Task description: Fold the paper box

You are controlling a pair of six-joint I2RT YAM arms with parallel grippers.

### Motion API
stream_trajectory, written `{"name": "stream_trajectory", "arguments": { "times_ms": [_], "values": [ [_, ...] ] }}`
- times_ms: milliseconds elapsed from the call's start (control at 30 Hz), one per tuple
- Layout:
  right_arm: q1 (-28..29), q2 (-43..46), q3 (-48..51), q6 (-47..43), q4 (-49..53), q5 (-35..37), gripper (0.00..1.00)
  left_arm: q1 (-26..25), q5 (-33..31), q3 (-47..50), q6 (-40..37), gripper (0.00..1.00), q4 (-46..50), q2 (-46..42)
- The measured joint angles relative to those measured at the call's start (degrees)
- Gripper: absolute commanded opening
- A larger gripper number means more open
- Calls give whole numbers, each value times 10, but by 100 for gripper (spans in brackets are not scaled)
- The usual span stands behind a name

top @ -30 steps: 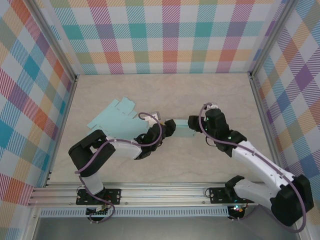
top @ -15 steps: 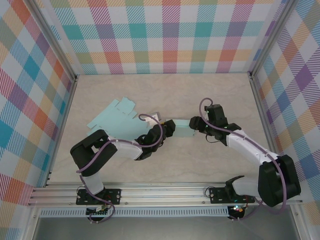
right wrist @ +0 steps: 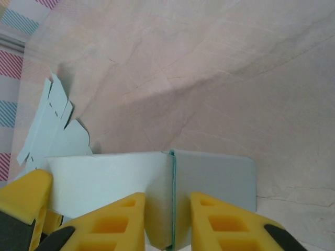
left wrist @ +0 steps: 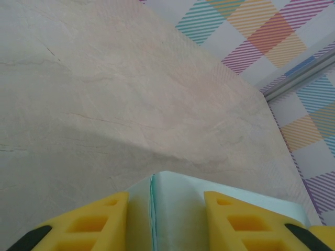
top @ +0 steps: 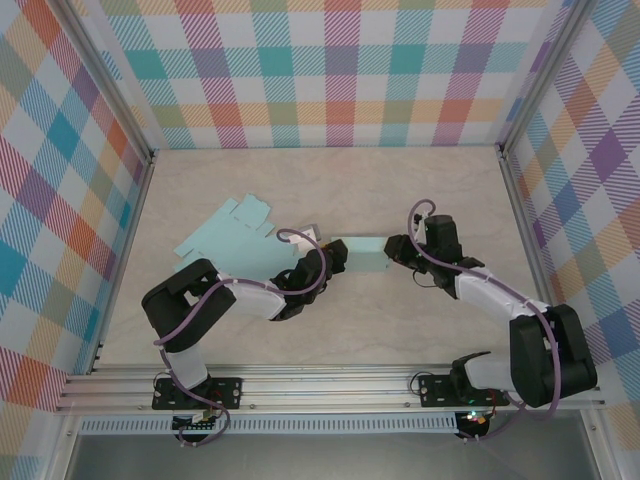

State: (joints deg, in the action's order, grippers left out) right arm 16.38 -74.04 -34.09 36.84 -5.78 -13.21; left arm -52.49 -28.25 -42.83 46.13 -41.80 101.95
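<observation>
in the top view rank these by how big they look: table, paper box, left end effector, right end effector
1. table, by far the largest
2. paper box, a folded light-blue piece
3. left end effector and right end effector: both small and dark and they look about alike, so I won't rank one over the other

- box (top: 228,240): above table (top: 420,190), a little right of centre, separate from the flat sheet at left
- whole box: between left gripper (top: 337,258) and right gripper (top: 392,249), apparently touching both
- grippers: mid-table, facing each other
</observation>
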Motion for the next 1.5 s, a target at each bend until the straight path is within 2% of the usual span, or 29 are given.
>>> {"name": "stream_trajectory", "arguments": {
  "times_ms": [233,800,1200,1333,1500],
  "values": [
    [-7,5,35,16,-65,-11,0,0,-2,3,10,1,-4,0],
    [-10,17,55,17,-94,-18,0,0,1,4,-7,0,1,-9],
    [-12,26,34,0,-49,-16,0,1,21,-5,-65,10,64,-41],
    [-14,27,19,-11,-17,-14,0,2,25,-10,-73,17,76,-45],
    [-14,28,10,-18,3,-12,0,3,35,-14,-87,31,90,-51]
  ]
}}
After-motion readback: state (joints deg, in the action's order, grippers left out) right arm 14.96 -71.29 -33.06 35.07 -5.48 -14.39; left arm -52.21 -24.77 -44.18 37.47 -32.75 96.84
